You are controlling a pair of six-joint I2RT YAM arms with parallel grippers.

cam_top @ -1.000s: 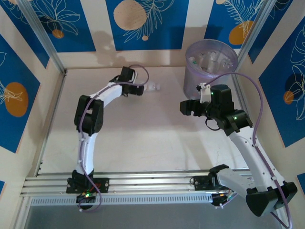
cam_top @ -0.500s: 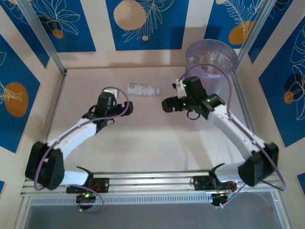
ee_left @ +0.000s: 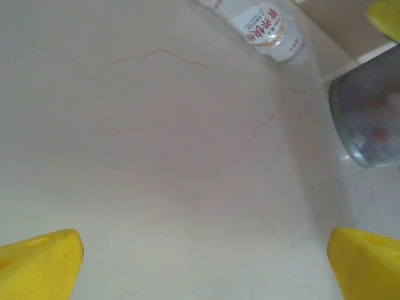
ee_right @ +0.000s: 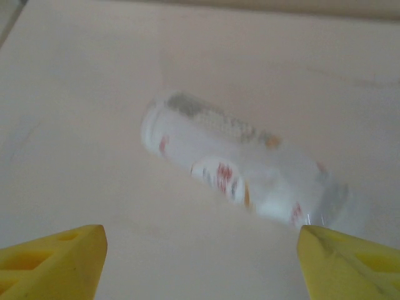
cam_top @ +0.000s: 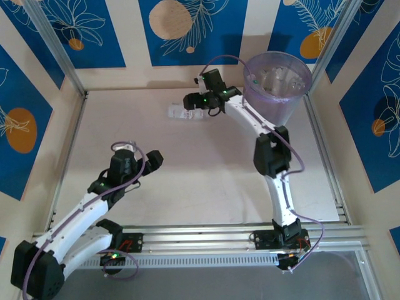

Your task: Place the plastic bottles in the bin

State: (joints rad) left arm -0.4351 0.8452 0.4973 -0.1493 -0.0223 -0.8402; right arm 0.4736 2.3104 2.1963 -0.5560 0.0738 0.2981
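Note:
One clear plastic bottle with a whitish label (cam_top: 181,114) lies on its side near the table's far wall. My right gripper (cam_top: 189,103) hangs just over its right end, open; in the right wrist view the bottle (ee_right: 237,169) lies ahead of the spread yellow fingertips (ee_right: 50,262), untouched. The pale-purple bin (cam_top: 277,87) stands at the far right with several bottles (cam_top: 275,78) inside. My left gripper (cam_top: 154,159) is open and empty over the near-left table. Its wrist view has the bottle (ee_left: 262,31) far ahead and the bin (ee_left: 369,119) at the right.
Aluminium rails run along the table's left edge (cam_top: 65,156), right edge (cam_top: 325,162) and near edge (cam_top: 200,234). The blue-patterned back wall (cam_top: 187,31) stands close behind the bottle. The right arm's elbow (cam_top: 270,156) rises over the table's right half.
My right arm swung from beside the bin to the far centre, over the bottle. My left arm drew back from the bottle to the near left. The bottle stayed put.

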